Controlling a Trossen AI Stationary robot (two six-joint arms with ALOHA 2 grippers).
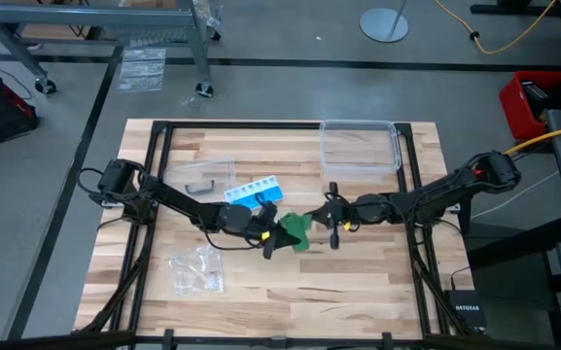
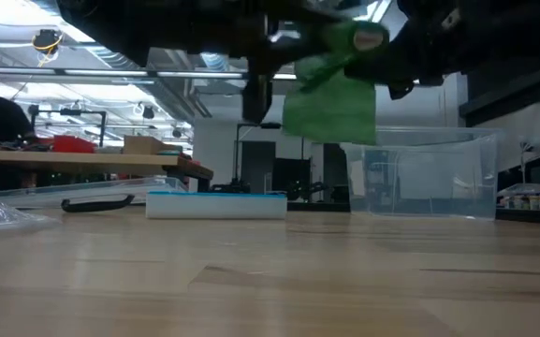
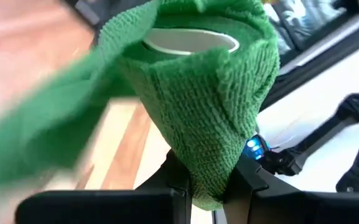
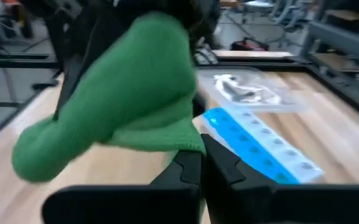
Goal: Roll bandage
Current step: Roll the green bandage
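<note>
Green, soft woven fabric is what both arms meet over: the bandage (image 1: 298,230), partly wound around a white tube core, hangs in the air above the middle of the pale wooden plank desk (image 1: 358,292). Seen level across the desk, it is clear of the surface, with a loose flap drooping below the wound part (image 2: 330,103).

Taking the bandage as the landmark: the left pincer (image 1: 278,236) is right at it on the left arm's side, its dark fingers (image 3: 244,180) pressed on either side of the narrow lower end of the roll, so it is closed on the bandage and holding it up. The right pincer (image 1: 333,226) is just beside the bandage on the other side; its two dark fingers (image 4: 191,171) are brought fully together just under the loose green edge. Whether any cloth is pinched between them cannot be told.

A blue and white pill organizer (image 1: 253,190), a long flat box with a row of lids, lies on the desk near the bandage, towards the far edge on the left arm's side. A clear rectangular plastic box (image 1: 360,146) sits well apart from the bandage at the far edge on the right arm's side. A small clear plastic bag (image 1: 195,271) lies well apart from it towards the near edge on the left arm's side.
</note>
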